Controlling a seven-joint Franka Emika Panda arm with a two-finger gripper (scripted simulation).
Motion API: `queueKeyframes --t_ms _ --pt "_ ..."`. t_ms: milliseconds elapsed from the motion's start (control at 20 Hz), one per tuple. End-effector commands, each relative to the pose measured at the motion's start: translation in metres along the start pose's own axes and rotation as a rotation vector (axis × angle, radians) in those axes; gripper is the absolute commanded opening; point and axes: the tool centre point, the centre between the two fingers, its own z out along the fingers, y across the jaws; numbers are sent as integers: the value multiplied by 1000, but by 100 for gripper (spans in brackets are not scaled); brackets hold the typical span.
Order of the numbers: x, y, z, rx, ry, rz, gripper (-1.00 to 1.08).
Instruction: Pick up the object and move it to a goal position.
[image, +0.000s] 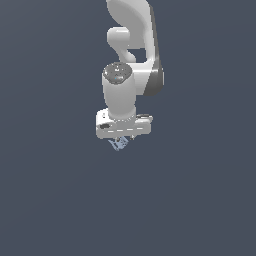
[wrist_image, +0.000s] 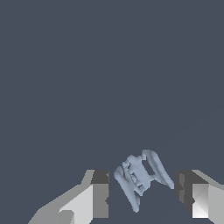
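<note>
- Object (wrist_image: 140, 177): small pale blue-grey piece with slender curved prongs and a bumpy surface, lying between the two fingers in the wrist view.
- Object in the exterior view (image: 119, 143): most of the small pale blue piece shows, just below the gripper body and much smaller than it.
- Contact: in the wrist view a clear gap separates the object from each finger; neither pad touches it.
- Fingers: one finger (wrist_image: 100, 194) has a dark inner pad and a pale outer face; the opposite finger (wrist_image: 192, 192) looks the same, with a bright white face.
- Gripper (wrist_image: 142, 194): jaws spread wide apart and released, straddling the object without grasping it.
- Gripper in the exterior view (image: 120, 140): white block-shaped body pointing downward; the fingertips are mostly hidden beneath it.
- Arm (image: 131, 75): white, grey-jointed links descending from the top of the exterior view to the gripper.
- Surface (image: 50, 200): uniform dark blue-grey ground fills both views; whether the object rests on it or is clear of it cannot be told.
</note>
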Motion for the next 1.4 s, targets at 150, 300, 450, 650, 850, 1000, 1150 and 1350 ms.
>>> queueKeyframes --t_ms 150,300,450,650,850,1000,1150,1350 --pt "-6 14 19 43 -26 -57 28" --pt "-10 22 30 74 -39 -95 28" --pt "-14 31 42 107 -49 -132 28" --pt "-20 41 58 154 -57 -181 28" --pt "-26 51 72 200 -59 -227 28" --pt "-30 56 81 230 -57 -256 28" --pt "-33 61 87 254 -54 -278 28" --pt "-36 65 94 277 -50 -300 28"
